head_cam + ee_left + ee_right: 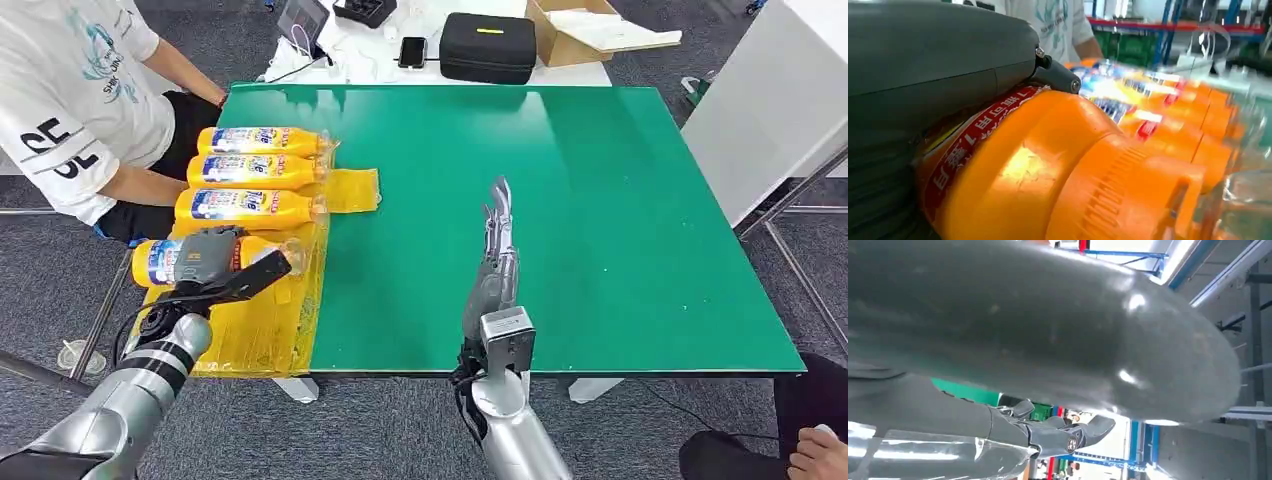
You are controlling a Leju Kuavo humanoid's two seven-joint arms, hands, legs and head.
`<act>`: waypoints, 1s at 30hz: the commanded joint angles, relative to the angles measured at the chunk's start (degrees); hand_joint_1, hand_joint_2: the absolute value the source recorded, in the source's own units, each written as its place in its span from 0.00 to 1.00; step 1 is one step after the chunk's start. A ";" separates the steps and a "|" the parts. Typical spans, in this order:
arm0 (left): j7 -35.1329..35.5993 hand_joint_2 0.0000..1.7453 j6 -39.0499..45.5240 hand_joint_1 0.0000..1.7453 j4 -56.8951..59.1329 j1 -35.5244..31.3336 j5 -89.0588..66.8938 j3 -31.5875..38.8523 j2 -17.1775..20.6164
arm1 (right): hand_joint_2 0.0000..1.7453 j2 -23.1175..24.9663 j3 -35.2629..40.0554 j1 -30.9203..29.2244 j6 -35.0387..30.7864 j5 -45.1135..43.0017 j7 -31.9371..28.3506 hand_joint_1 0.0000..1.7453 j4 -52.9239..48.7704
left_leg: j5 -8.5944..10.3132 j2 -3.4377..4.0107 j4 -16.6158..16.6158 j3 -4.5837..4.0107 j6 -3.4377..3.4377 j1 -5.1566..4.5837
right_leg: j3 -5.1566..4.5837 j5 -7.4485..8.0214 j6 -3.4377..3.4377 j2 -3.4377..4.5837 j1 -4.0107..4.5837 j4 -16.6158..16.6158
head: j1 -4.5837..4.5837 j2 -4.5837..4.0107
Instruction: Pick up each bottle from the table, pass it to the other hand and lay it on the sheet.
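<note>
Three yellow bottles (255, 171) with blue labels lie side by side on the yellow sheet (260, 335) at the left end of the green table (600, 220). A fourth yellow bottle (155, 262) sits nearest me on the sheet, and my left hand (215, 262) grips it around the middle. In the left wrist view this orange-yellow bottle (1048, 170) lies under my left hand (923, 65), with the other bottles (1168, 100) in a row beyond. My right hand (495, 250) hovers over the table's middle, fingers straight and apart, holding nothing; its fingers (1048, 432) look bare.
A person in a white T-shirt (80, 100) sits at the table's left side, close to the bottles. Beyond the far edge lie a black case (488, 45), a phone (412, 50) and a cardboard box (580, 30). A white table (770, 110) stands at right.
</note>
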 commanded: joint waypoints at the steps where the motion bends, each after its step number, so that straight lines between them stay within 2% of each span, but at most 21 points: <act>1: -2.15 1.00 -8.94 1.00 4.82 -2.02 -1.12 -4.49 2.83 | 0.00 -1.05 -1.64 -1.84 2.37 -1.17 1.16 0.00 3.95 | -0.09 0.08 -0.01 0.27 0.07 0.02 | 0.27 -0.06 -0.05 0.01 0.06 -0.05 | -0.02 0.00; 10: -5.52 1.00 -14.15 1.00 4.81 -0.52 -0.91 -4.97 2.98 | 0.00 -0.02 -1.65 -2.98 4.80 -2.19 1.74 0.00 8.44 | -0.07 0.09 -0.03 0.25 0.05 0.00 | 0.28 -0.03 -0.05 0.03 0.03 -0.04 | -0.02 0.00; 11: -5.56 1.00 -14.76 0.92 4.92 -0.46 -1.04 -5.19 2.96 | 0.00 0.04 -1.45 -3.05 5.02 -2.16 1.72 0.00 8.85 | -0.05 0.11 -0.05 0.23 0.05 -0.01 | 0.25 -0.01 -0.05 0.07 0.02 -0.06 | -0.02 0.00; 12: -5.74 1.00 -15.64 0.77 4.97 -0.28 -0.76 -5.09 2.96 | 0.00 0.23 -1.36 -3.08 5.15 -2.22 1.72 0.00 9.43 | -0.10 0.16 -0.06 0.38 0.07 -0.01 | 0.38 -0.04 -0.07 0.10 0.03 -0.07 | -0.02 0.00; 13: -5.91 1.00 -16.76 0.47 5.13 -0.31 -0.95 -5.51 3.10 | 0.00 0.28 -1.17 -3.21 5.43 -2.17 1.68 0.00 9.98 | -0.05 0.10 -0.06 0.24 0.05 -0.01 | 0.25 -0.01 -0.05 0.07 0.01 -0.05 | -0.02 0.00; 14: -6.05 1.00 -17.88 0.09 5.20 -0.31 -0.98 -5.85 3.21 | 0.00 0.39 -1.20 -3.32 5.65 -2.21 1.68 0.00 10.49 | -0.10 0.14 -0.08 0.41 0.07 -0.01 | 0.41 -0.05 -0.07 0.07 0.03 -0.07 | 0.00 0.00; 16: -6.05 1.00 -17.88 0.09 5.20 -0.31 -0.98 -5.85 3.21 | 0.00 0.39 -1.20 -3.32 5.65 -2.21 1.68 0.00 10.49 | -0.07 0.11 -0.07 0.33 0.05 0.00 | 0.35 -0.03 -0.05 0.07 0.03 -0.07 | -0.02 0.00; 17: -6.21 1.00 -18.79 0.01 5.30 -0.35 -1.09 -6.18 3.33 | 0.00 0.44 -1.20 -3.36 5.82 -2.24 1.68 0.00 10.84 | -0.17 0.19 -0.11 0.66 0.10 0.01 | 0.67 -0.11 -0.11 0.08 0.07 -0.12 | -0.02 0.02; 23: -7.73 1.00 -21.79 0.00 4.94 0.23 -0.47 -7.16 3.87 | 0.00 0.88 -1.28 -4.11 7.16 -2.44 1.80 0.00 13.60 | -0.08 0.17 -0.10 0.49 0.07 -0.03 | 0.51 -0.03 -0.05 0.11 0.00 -0.09 | -0.04 0.02; 24: -8.04 0.00 -22.70 0.00 4.92 0.25 0.07 -7.16 3.91 | 0.00 0.97 -1.37 -4.27 7.52 -2.47 1.80 0.00 14.00 | -0.05 0.11 -0.09 0.41 0.05 -0.03 | 0.46 -0.02 -0.04 0.07 -0.01 -0.07 | 0.00 0.00; 28: -10.37 0.00 -28.96 0.00 4.92 -0.06 2.82 -6.48 4.57 | 0.00 1.12 -1.60 -4.54 8.19 -2.52 1.79 0.00 14.89 | -0.08 0.13 -0.09 0.53 0.06 -0.02 | 0.57 -0.03 -0.07 0.07 0.01 -0.08 | 0.00 0.02; 30: -10.48 0.00 -29.10 0.00 4.84 -0.09 2.82 -6.54 4.78 | 0.00 1.13 -1.61 -4.57 8.22 -2.52 1.79 0.00 14.96 | -0.06 0.12 -0.10 0.56 0.06 -0.03 | 0.61 -0.03 -0.07 0.05 0.00 -0.07 | 0.00 0.00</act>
